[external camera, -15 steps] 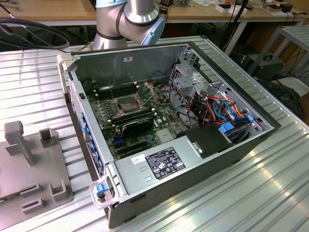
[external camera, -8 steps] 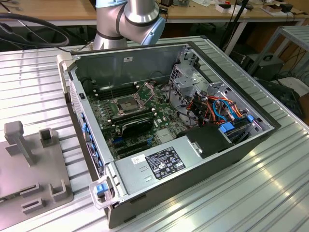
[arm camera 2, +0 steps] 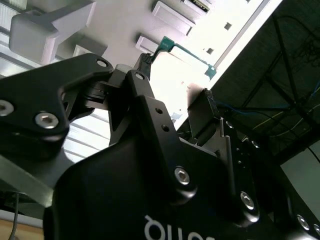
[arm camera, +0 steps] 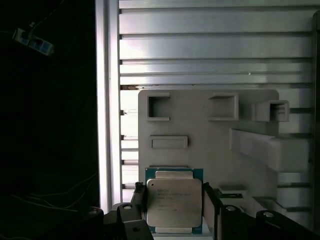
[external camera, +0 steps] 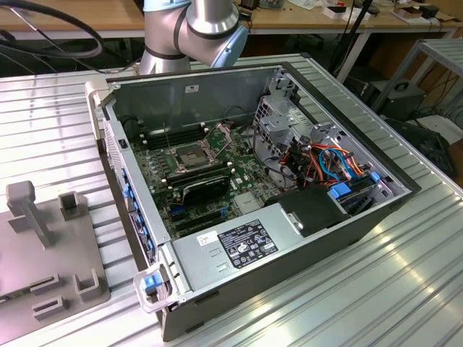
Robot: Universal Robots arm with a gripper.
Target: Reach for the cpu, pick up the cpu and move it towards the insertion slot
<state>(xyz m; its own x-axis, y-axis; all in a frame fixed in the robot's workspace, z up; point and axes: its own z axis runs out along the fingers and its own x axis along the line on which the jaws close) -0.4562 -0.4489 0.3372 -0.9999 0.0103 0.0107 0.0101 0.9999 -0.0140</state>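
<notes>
Cpu [arm camera: 174, 205], first wrist view: held flat, silver lid up w/ a green rim showing, above the grey fixture plate [arm camera: 200, 135], near the plate edge that runs along the table's [arm camera: 200, 50] edge. The gripper [arm camera: 174, 200] is right over it, its dark fingers [arm camera: 210, 200] set one against each of two opposite cpu edges. No gap shows either side, so it reads as pinched, not just straddled. The chip is square, so no long axis to line up; it sits centred in the finger gap.

Second wrist view: looking along the gripper [arm camera 2: 176, 76] body, the cpu's green edge [arm camera 2: 187, 52] spans from one fingertip to the other, w/ the pale plate [arm camera 2: 120, 25] behind. Lifted, not resting on the plate.

Exterior view: the insertion slot [external camera: 189, 155], dark centre w/ metal frame and plate hinged up, sits on the motherboard inside the open pc case [external camera: 181, 94] mid-table. The fixture plate [external camera: 43, 253] is beside the case, at the exterior view's left. The arm [external camera: 192, 25] rises by the table's far edge. The slot is well apart from the plate, over the case wall.
</notes>
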